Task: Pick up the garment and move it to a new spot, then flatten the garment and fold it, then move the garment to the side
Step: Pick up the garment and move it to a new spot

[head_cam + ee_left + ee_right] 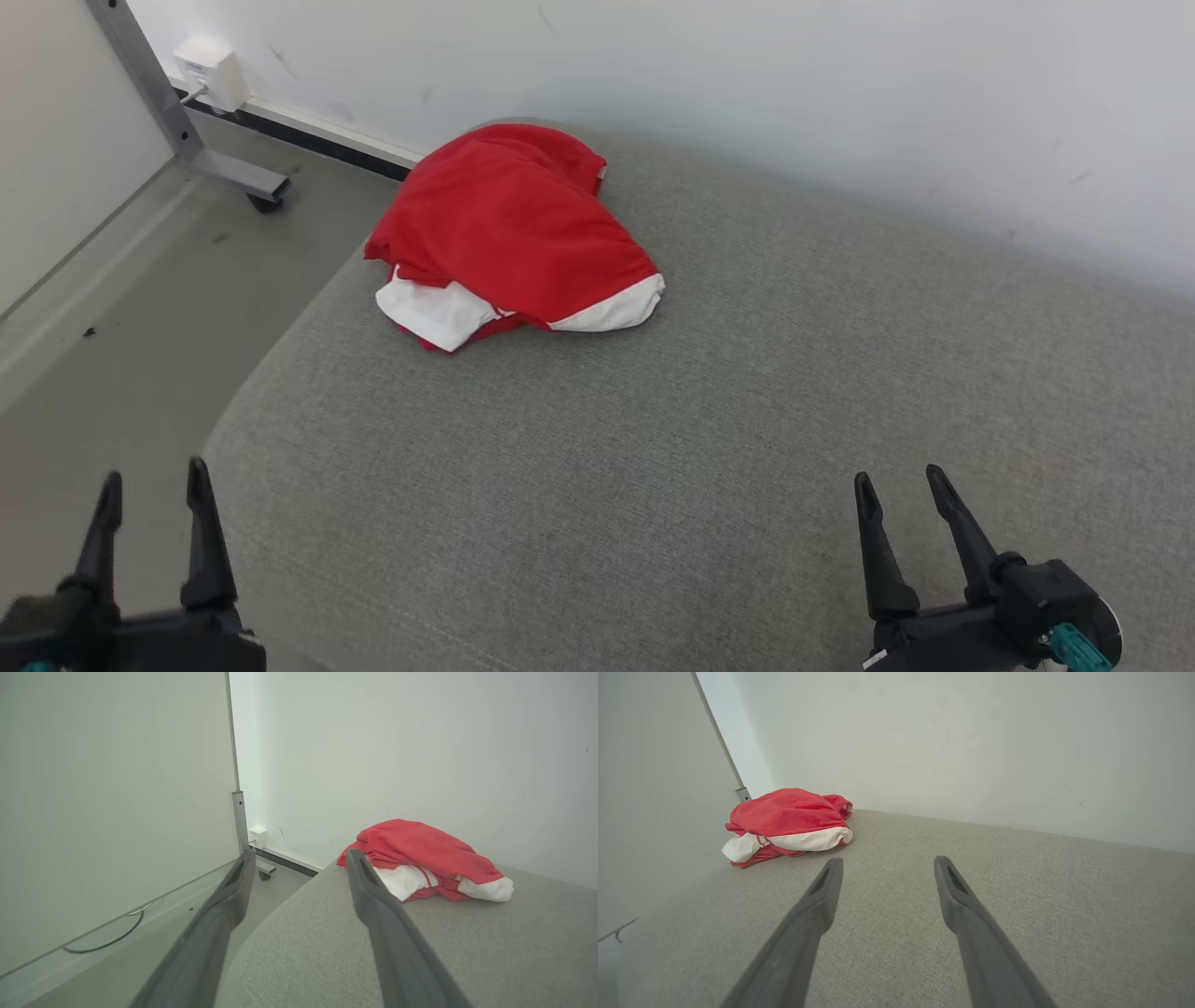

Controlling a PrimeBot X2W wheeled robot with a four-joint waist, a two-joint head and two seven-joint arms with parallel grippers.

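Note:
A red garment point(509, 229) with white trim lies bunched in a heap at the far left corner of a grey upholstered surface point(709, 420). It also shows as a garment point(423, 858) ahead and to the right in the left wrist view, and as a garment point(787, 823) ahead left in the right wrist view. My left gripper point(154, 481) hovers open at the lower left, past the cushion's near left edge. My right gripper point(901, 483) stands open at the lower right above the cushion. Both are far from the garment and empty.
A white wall point(747, 103) runs behind the cushion. Left of it is grey floor point(140, 308), with a metal frame leg on a caster point(252, 187) and a white wall box point(213, 73). A pale panel point(112, 802) stands at the left.

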